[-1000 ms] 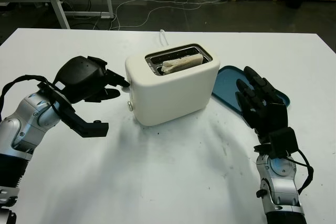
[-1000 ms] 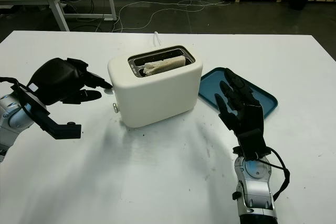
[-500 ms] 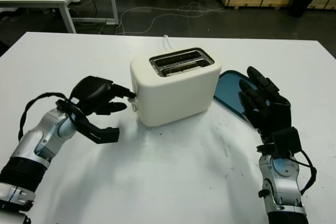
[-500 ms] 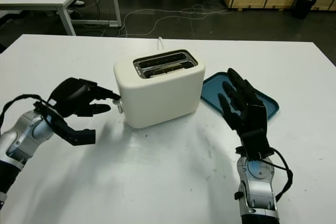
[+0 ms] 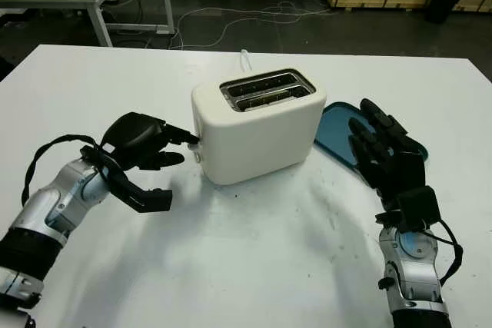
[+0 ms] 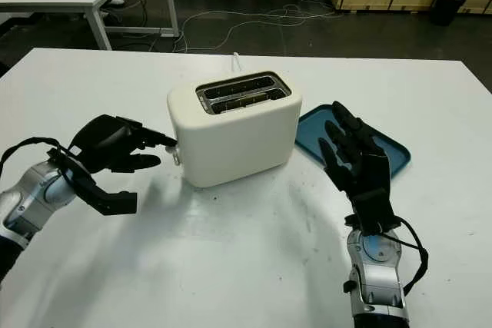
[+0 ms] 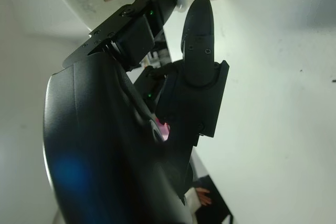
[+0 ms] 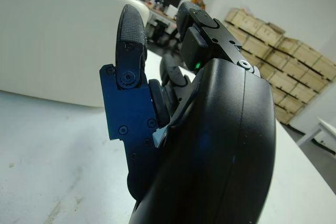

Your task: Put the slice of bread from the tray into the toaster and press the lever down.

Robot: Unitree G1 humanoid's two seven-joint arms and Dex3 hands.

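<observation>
At the toaster's lever end, on a white table (image 5: 246, 266), the robot's left hand (image 5: 142, 140) has one extended finger (image 5: 183, 136) touching the small lever (image 5: 197, 145) on the narrow end face of the white toaster (image 5: 257, 124). Its other fingers are partly curled and grip nothing. The lever sits low on that face, which suggests the press is made or almost made. No bread rises above the two slots (image 5: 266, 88); the slice is judged to be sunk inside them, though the head cameras cannot confirm it.

The toaster's long axis runs across the table from the left hand toward the blue tray (image 5: 338, 132), which lies just beside the toaster's far end and holds no bread on its visible part. The left hand is plainly the nearer one to the lever, meeting it end-on from the side. Any further push would need to go straight down along the end face.

The right hand (image 5: 384, 155) is raised, open, near the tray and holds nothing. Nothing stands between the left hand's finger and the lever. A white cord (image 5: 244, 57) trails off behind the toaster, and desks and wooden crates stand beyond the table.
</observation>
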